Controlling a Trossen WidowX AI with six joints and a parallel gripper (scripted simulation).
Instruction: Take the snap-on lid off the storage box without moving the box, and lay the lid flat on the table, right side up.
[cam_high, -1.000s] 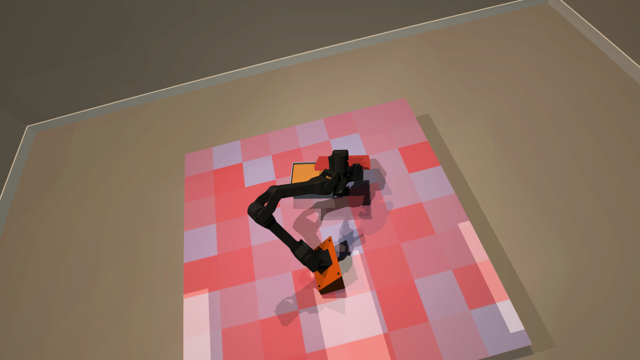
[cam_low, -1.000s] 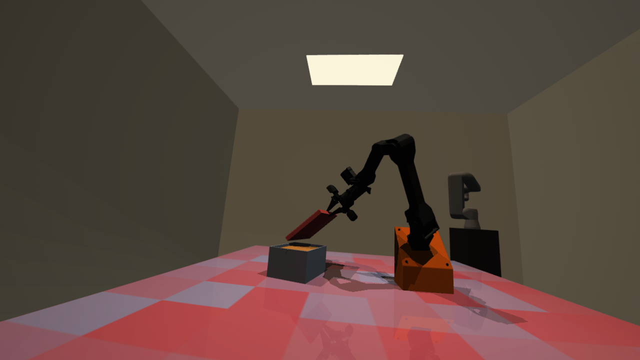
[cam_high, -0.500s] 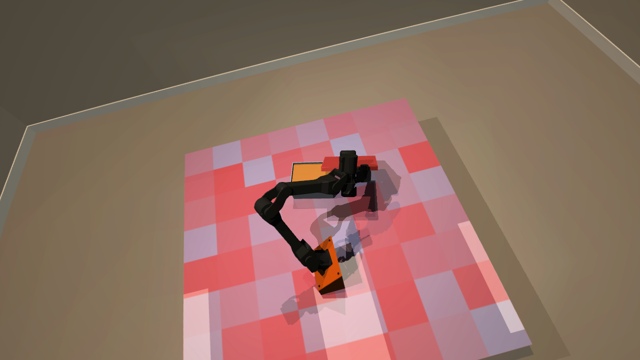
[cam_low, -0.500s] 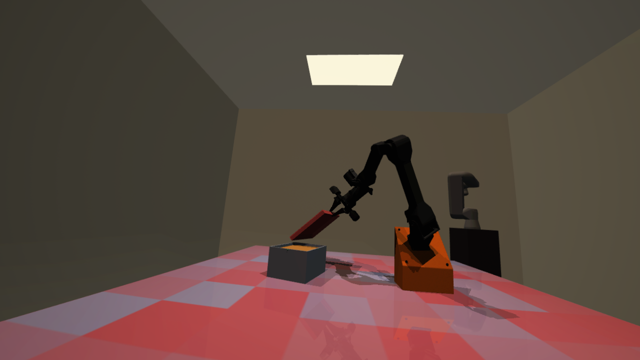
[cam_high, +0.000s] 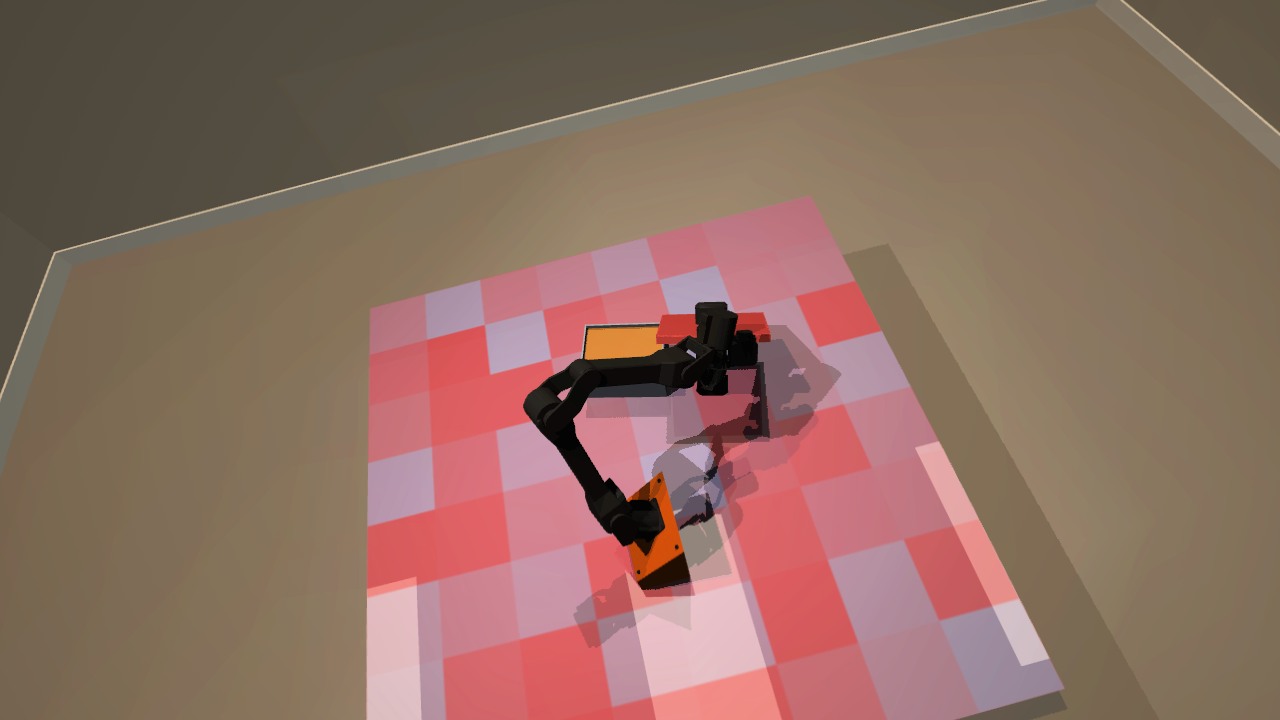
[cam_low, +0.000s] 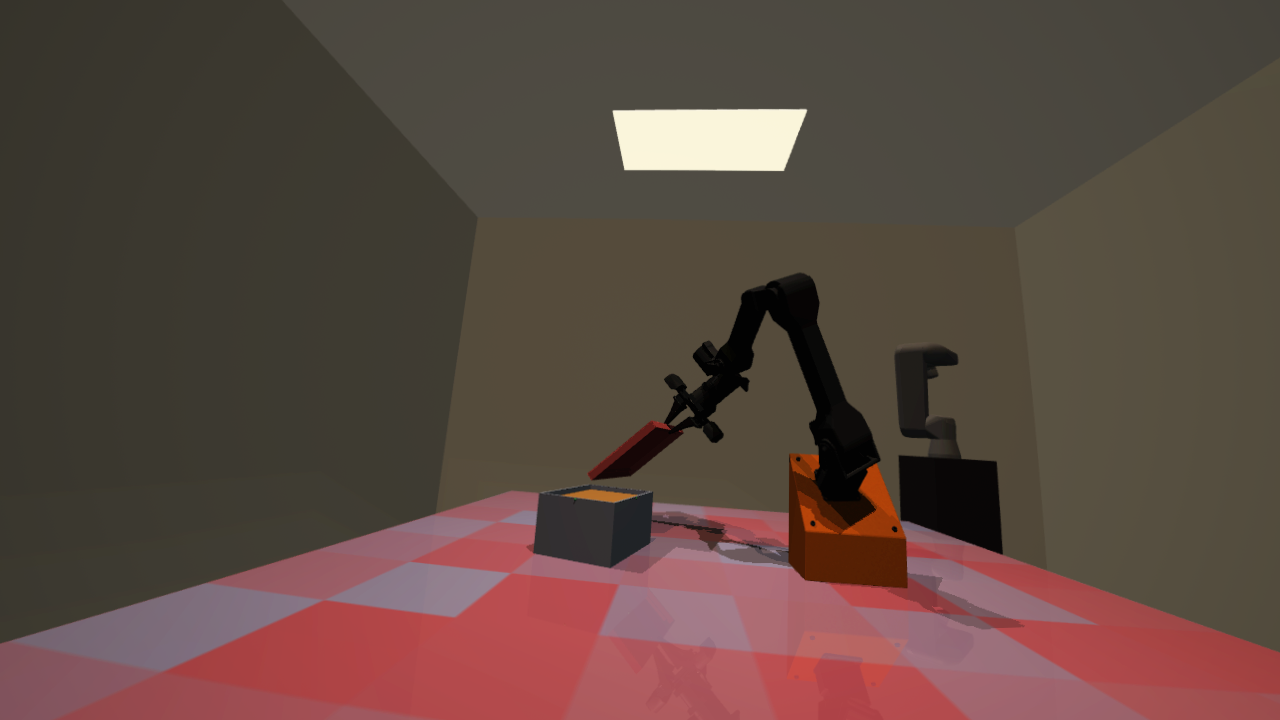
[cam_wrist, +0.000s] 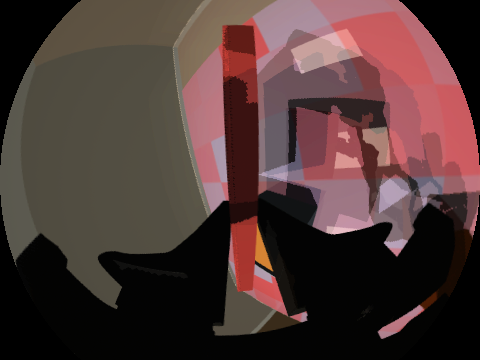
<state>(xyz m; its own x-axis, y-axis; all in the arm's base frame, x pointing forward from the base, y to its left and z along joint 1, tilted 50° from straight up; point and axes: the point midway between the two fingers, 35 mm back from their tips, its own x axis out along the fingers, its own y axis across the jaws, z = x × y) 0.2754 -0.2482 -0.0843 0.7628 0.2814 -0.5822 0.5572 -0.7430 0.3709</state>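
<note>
The red lid (cam_high: 677, 327) (cam_low: 633, 450) (cam_wrist: 243, 150) is off the box and held in the air, steeply tilted, its far edge lower than the held edge. My gripper (cam_low: 674, 426) (cam_wrist: 242, 204) is shut on one edge of the lid. The grey storage box (cam_low: 574, 530) stands on the table with its top open and orange showing inside; it also shows in the top view (cam_high: 626, 391). In the top view the lid is above and to the right of the box's right part, and the arm hides the fingertips and part of the box.
The checkered table (cam_high: 474, 573) (cam_low: 402, 662) carries the arm's orange base (cam_high: 664, 528) (cam_low: 854, 559). In the exterior view a grey machine (cam_low: 913, 394) on a black stand (cam_low: 950, 501) is behind at the right. Shadows of the lid and arm fall right of the box in the top view.
</note>
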